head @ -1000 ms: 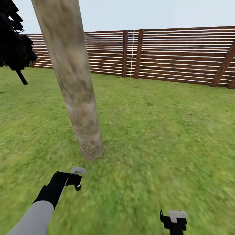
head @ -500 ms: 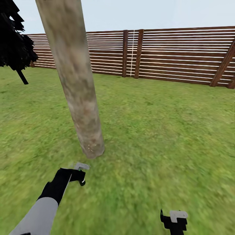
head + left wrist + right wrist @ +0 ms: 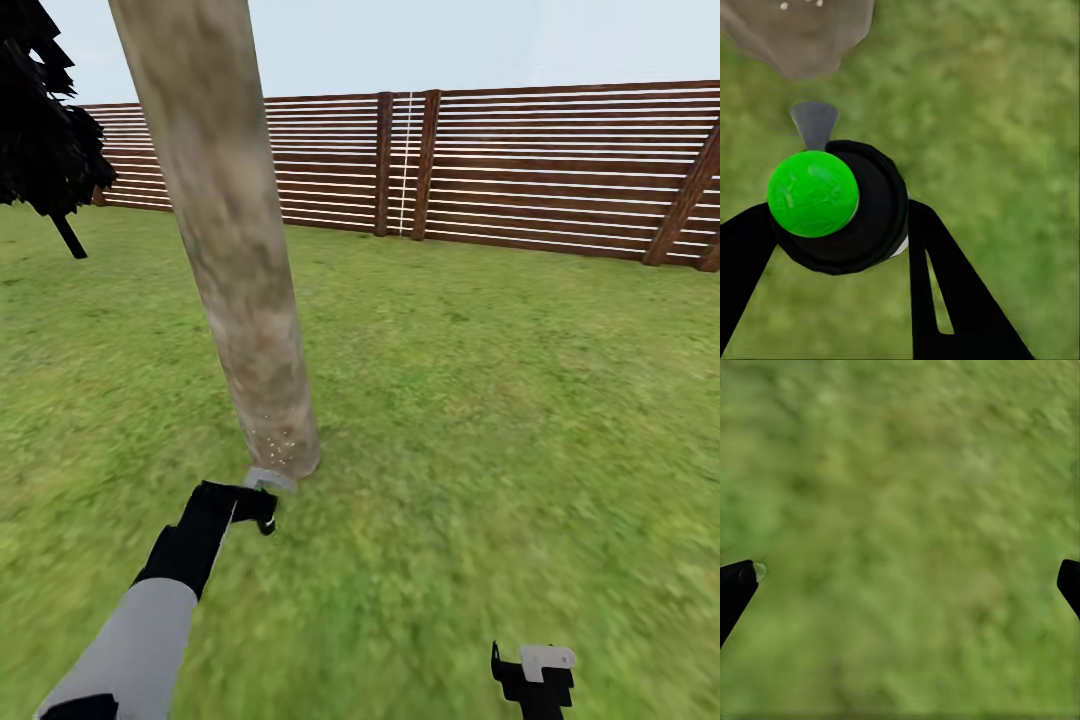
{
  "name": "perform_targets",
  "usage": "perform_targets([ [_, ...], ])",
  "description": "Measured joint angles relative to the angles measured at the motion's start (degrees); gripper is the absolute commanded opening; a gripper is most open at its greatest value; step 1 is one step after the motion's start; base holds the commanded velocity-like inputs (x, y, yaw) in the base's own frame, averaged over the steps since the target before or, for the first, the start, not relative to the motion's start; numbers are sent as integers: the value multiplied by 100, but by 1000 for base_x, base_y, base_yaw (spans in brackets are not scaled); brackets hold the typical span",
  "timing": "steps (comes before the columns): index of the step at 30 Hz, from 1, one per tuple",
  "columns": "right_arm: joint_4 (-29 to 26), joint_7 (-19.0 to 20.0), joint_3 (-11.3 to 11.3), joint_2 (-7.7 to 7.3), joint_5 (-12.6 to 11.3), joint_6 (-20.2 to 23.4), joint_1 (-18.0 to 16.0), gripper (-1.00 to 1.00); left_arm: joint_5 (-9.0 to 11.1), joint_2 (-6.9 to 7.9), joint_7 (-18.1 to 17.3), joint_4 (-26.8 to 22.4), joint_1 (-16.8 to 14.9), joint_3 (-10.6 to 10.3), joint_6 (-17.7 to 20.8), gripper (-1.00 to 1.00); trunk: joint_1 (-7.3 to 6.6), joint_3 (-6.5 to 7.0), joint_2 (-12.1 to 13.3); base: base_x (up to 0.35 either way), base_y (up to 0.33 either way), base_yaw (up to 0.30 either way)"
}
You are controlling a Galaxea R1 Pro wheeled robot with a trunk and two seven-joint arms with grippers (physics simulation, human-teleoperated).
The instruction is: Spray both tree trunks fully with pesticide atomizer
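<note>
A thick pale mottled tree trunk rises from the lawn just ahead on the left. My left gripper is shut on the pesticide atomizer, a black body with a bright green ball on top. Its grey nozzle points at the foot of the trunk, almost touching it. Tiny whitish specks of pesticide dot the lowest part of the trunk. My right gripper hangs low at the right over grass, open, nothing between its fingers.
Green grass stretches in every direction. A brown slatted wooden fence closes the far side. A black cypress-like tree with a thin dark stem stands at the far left.
My left arm has reached forward, carrying the atomizer's nozzle up to the trunk's foot. More whitish specks show on the trunk's base. The right gripper has stayed put.
</note>
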Motion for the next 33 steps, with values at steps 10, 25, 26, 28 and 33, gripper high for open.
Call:
perform_targets([
  [10, 0, 3, -1, -2, 0, 0, 0, 100, 45, -81, -19, -363, -94, -147, 354, -100, 0, 0, 0, 0, 0, 0],
  [25, 0, 18, 0, -27, 9, 9, 0, 100, -32, 184, -30, -720, -423, -90, 551, -100, 0, 0, 0, -55, 9, 0],
  [26, 0, 15, -1, -31, 8, 9, 0, 100, -24, 320, -35, -759, -455, -98, 780, -100, 0, 0, 0, 0, 0, 0],
  [28, 0, 12, 0, -31, 9, 9, 0, 100, 77, 334, -44, -791, -474, -154, 1026, -100, 0, 0, 0, 0, 0, 0],
  [33, 0, 4, -1, -42, 8, 9, 0, 100, 70, 67, -53, -990, -666, -252, 1216, -100, 0, 0, 0, 0, 0, 0],
])
